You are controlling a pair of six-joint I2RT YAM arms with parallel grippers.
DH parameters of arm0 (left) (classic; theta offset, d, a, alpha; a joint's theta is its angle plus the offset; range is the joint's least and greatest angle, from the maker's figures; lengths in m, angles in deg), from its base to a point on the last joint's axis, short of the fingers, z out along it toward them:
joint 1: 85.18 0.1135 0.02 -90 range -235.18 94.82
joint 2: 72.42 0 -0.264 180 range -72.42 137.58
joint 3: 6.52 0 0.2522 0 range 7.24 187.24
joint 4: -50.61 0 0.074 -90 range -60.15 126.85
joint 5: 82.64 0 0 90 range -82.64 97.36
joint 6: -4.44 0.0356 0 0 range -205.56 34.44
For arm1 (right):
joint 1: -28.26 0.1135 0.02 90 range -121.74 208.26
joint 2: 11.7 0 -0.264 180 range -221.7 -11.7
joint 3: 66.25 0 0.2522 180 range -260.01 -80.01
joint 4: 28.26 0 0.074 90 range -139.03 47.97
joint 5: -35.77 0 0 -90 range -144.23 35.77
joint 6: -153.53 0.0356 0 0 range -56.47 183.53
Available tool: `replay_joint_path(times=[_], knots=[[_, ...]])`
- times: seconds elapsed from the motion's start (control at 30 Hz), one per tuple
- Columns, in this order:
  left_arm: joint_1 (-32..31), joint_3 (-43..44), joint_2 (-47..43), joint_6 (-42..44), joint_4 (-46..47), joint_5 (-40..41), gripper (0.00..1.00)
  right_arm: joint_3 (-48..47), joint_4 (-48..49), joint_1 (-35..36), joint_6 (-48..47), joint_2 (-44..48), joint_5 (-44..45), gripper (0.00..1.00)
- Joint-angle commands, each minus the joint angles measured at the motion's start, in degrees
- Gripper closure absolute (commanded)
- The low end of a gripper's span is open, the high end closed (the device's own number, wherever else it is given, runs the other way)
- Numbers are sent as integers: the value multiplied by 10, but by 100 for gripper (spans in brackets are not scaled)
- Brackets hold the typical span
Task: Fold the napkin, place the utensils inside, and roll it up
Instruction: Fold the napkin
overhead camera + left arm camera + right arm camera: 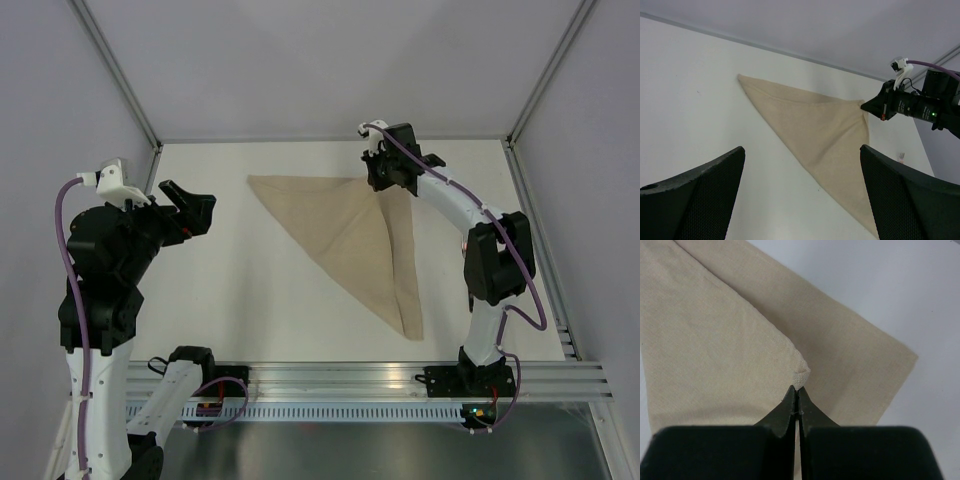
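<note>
Black fingers of the right gripper (pixel 798 392) fill the bottom of its own wrist view, pressed together so that only a hairline seam shows between them. Right at their tips sits a bunched corner of the napkin (pixel 715 340). From the way the cloth puckers there, I judge that the jaws pinch its very point, though the fabric is thin and the bite itself is hidden. Holding the cloth by one corner suits a diagonal fold, since the top layer can be carried across and laid on the layer below. Just past the tips and off to the right, the lower layer's own corner pokes out onto the white table (pixel 880 285). The two corners are near each other but not matched, so the fold looks nearly made rather than finished. From the pinch, the rest of the napkin spreads away ahead and to the left of the jaws as a flat triangle lying on the table.

Farther off, the left gripper (pixel 801 147) hangs above the table with its jaws spread wide and nothing between them. The napkin lies well ahead of it, apart from both fingers, its lower point passing behind the right finger in that view. I take it that this arm waits clear so the cloth is not disturbed. A fork's tines show beside the napkin in the left wrist view.
</note>
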Motion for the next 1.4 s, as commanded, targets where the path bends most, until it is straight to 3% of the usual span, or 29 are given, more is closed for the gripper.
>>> replay_joint_path(times=[0.0, 1.37], knots=[[0, -1, 3, -9, 23, -13, 0, -34, 14, -7, 9, -8, -2, 99], [0, -10, 4, -9, 22, -14, 0, -69, 9, -62, 13, -39, -5, 100]])
